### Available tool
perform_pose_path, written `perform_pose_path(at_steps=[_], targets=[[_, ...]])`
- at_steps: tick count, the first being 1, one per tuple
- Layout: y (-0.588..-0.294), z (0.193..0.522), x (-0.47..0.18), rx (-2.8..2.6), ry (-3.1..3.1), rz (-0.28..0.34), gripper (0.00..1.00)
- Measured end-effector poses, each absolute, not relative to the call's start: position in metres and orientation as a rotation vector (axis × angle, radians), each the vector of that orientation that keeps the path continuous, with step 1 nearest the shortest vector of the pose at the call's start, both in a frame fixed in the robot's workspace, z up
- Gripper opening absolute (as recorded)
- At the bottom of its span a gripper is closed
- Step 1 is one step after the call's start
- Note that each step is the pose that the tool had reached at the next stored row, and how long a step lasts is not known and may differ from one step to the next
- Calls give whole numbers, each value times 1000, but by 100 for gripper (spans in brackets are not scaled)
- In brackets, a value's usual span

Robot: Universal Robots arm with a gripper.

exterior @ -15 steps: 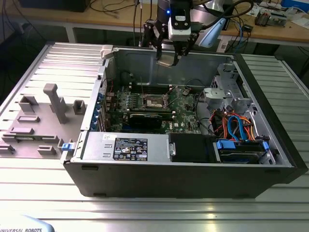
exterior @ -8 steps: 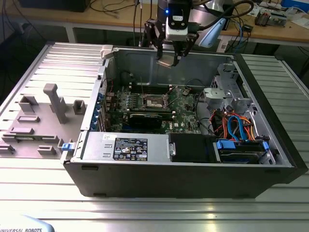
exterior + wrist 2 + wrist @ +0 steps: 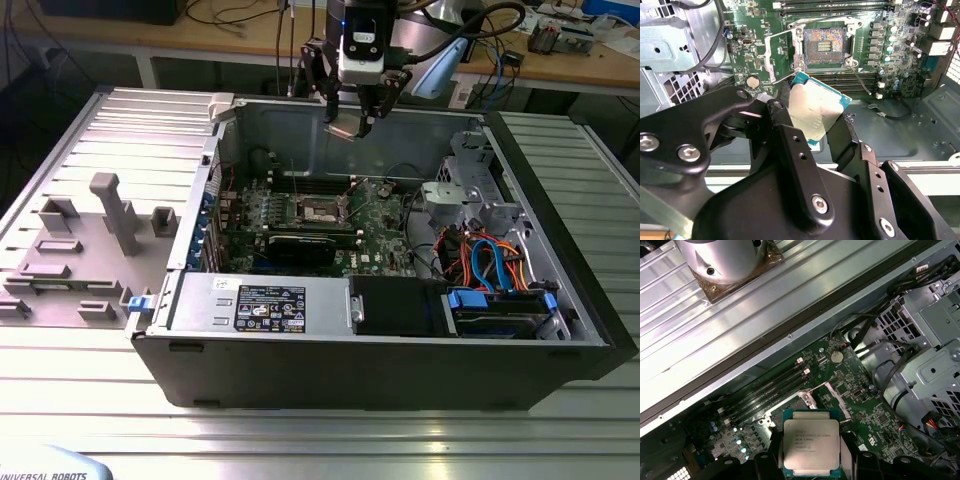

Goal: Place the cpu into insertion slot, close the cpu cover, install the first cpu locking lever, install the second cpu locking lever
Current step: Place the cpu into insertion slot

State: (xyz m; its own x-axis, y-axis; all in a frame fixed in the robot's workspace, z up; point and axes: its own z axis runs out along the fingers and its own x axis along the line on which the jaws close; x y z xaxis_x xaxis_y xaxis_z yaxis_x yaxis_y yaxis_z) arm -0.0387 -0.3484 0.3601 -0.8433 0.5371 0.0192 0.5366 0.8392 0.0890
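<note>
cpu (image 3: 811, 442): pinched in gripper (image 3: 352, 120), up in the air over the open pc case (image 3: 560, 250), not in socket yet; metal top faces the wrist.
grip: fingers (image 3: 790, 150) pressed onto two opposite edges of the chip, one per side; the rest of the chip sticks out past the tips.
axis: chip is square, so no long axis; held flat-ish, exact tilt hard to call.
socket (image 3: 821, 46): open, contacts bare, nothing seated; lies below the gripper and a bit ahead of the tips, well apart from the chip.
cover (image 3: 770, 60): flipped open, standing beside the socket.
lever (image 3: 861, 80): thin wire, swung out on the socket side away from the cover; looks unlatched.
stage: step 1 underway, I'd say; cover + both levers not done.
around: board (image 3: 385, 225) under the hand, black card (image 3: 305, 245) just beside the socket, case on ribbed table (image 3: 300, 440).
</note>
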Motion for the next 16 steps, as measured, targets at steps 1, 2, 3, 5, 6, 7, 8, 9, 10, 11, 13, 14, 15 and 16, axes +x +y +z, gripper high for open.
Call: perform_pose_path(at_steps=[1,2,3,5,6,7,8,9,10,11,13,14,15,16], targets=[[-348,360,-39,878,3006,143,54],[-348,360,-39,878,3006,143,54],[-348,360,-39,878,3006,143,54],[-348,360,-39,878,3006,143,54],[-348,360,-39,878,3006,143,54],[-348,360,-39,878,3006,142,54],[-348,360,-39,878,3006,143,54],[-348,360,-39,879,3006,142,54],[-348,360,-39,881,3005,142,54],[-348,360,-39,888,3003,142,54],[-348,360,-39,906,2997,142,54],[-348,360,-39,921,2992,142,54],[-348,360,-39,934,2988,142,54],[-348,360,-39,949,2982,142,54]])
